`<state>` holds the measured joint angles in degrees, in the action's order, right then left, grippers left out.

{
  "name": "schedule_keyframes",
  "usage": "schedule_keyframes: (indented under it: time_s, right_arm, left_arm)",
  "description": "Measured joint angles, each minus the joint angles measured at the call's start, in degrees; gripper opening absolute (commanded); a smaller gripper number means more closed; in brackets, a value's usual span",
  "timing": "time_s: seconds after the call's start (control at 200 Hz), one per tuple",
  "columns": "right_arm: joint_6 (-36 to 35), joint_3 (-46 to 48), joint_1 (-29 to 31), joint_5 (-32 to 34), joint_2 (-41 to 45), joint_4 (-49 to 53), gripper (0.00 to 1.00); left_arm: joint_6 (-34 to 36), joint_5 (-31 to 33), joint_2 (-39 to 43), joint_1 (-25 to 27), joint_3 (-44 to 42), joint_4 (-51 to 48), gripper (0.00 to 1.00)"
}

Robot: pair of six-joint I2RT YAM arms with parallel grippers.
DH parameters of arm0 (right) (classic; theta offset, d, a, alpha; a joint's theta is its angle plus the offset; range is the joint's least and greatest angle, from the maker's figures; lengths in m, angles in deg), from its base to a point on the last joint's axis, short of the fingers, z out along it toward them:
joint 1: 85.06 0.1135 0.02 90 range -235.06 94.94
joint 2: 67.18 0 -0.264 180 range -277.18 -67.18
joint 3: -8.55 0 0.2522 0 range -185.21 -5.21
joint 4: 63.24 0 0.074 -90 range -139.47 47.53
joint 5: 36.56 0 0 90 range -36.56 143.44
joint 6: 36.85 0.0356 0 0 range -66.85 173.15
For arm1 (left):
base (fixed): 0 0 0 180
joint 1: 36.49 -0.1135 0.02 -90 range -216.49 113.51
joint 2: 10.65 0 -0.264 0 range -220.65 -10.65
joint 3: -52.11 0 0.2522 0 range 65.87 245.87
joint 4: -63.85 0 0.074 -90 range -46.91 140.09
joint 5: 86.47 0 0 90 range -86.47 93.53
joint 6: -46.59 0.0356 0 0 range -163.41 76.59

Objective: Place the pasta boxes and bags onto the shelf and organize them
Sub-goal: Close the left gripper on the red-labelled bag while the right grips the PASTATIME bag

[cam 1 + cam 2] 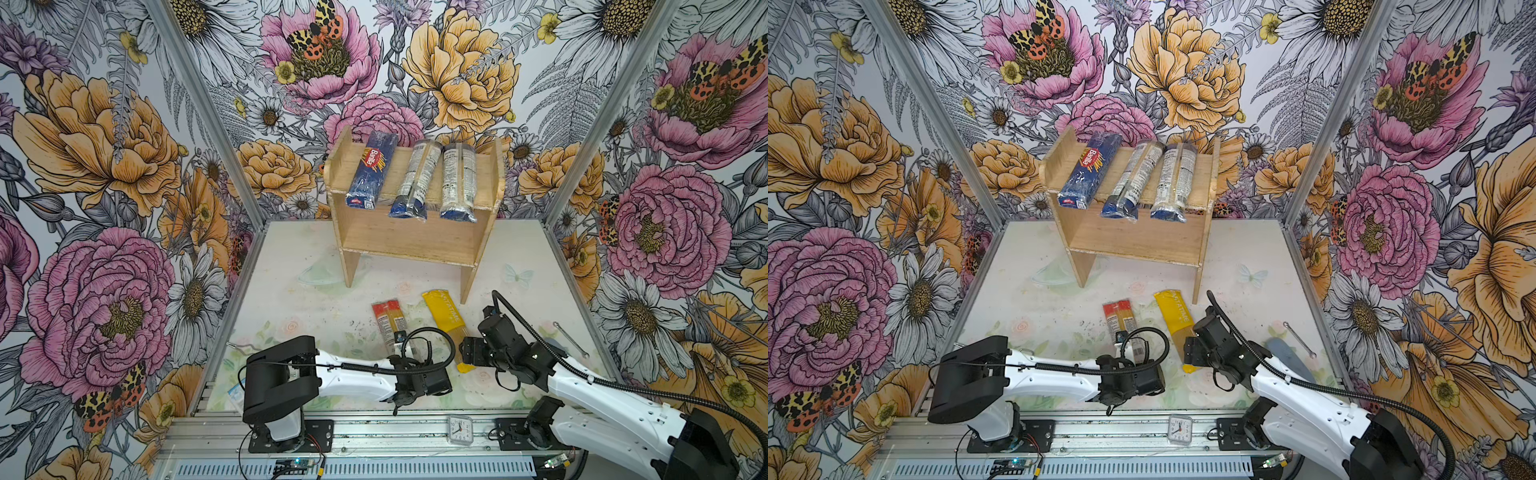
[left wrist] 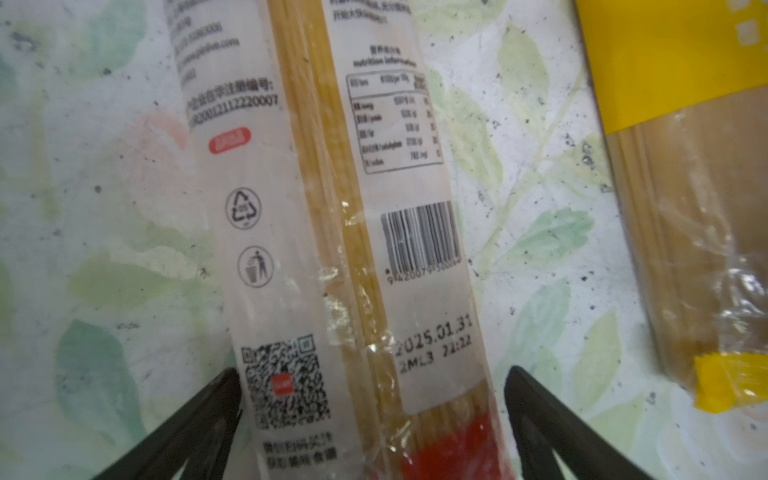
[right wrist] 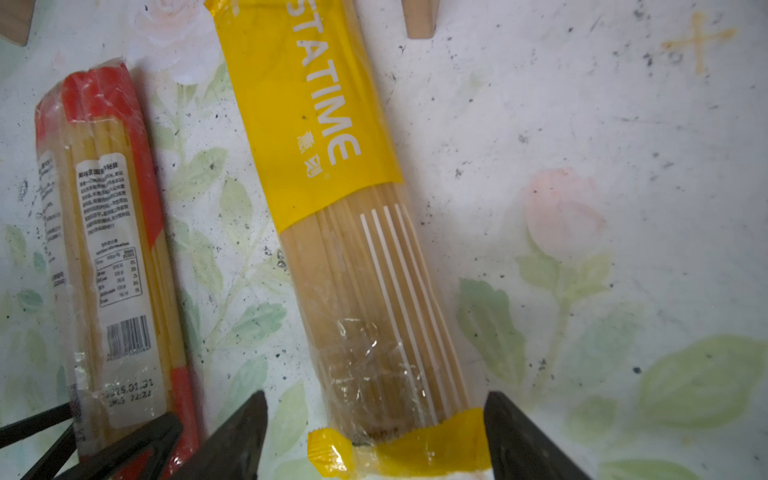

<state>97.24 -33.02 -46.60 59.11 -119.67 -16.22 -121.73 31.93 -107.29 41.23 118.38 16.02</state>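
Hands first: left hand (image 2: 372, 374) is released, jaws spread wide and straddling the near end of the red-ended pack (image 2: 353, 249), one finger on each side of its narrow width, no pinch. Right hand (image 3: 376, 395) is likewise unclenched, jaws either side of the yellow pack (image 3: 353, 249) by its crimped near end, gap visible on both sides. Neither holds anything.

Both packs lie flat on the surface (image 1: 299, 307) close to its front edge, about mid-width, side by side but apart, long axes running toward the far edge. Approaching across the width makes sense: it's the only dimension the jaws can span. An end grip leaves a long overhang once lifted, so my guess is sag or swing.

Both are thin crinkly film over straight dry strands: stiff lengthwise, slippery, brittle inside. Red one has white label panels; yellow one has an opaque band plus a clear window.

Shelf (image 1: 415, 245) stands at the far edge, mid-width: bare light wood, two tiers, rounded side panels, short legs. Upper tier carries the Barilla box (image 1: 372, 170) (rigid dark blue card), one clear blue-ended pack (image 1: 417, 178) and a second clear blue-ended pack (image 1: 459, 183). They sit in a row, laid front-to-back, near ends poking past the front lip because the tier is shallower than a pack. Lower tier holds nothing; probably where the last two go.
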Motion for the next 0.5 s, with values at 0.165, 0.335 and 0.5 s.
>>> schedule_keyframes:
  time_s: [0.165, 0.335, 0.5]
  right_arm:
    - [-0.2, 0.0, -1.4, -0.5, -1.0, -0.6, 0.84]
    - [-0.4, 0.0, -2.0, -1.5, -3.1, -1.7, 0.84]
    - [-0.6, 0.0, -2.6, -1.9, -3.4, -2.4, 0.84]
  left_arm:
    - [-1.3, -1.1, -1.6, -0.3, 2.1, -4.1, 0.99]
    - [-1.5, -1.5, -2.5, -0.3, 3.0, -6.9, 0.99]
    - [-1.4, -1.9, -2.6, -0.2, 2.8, -10.2, 0.99]
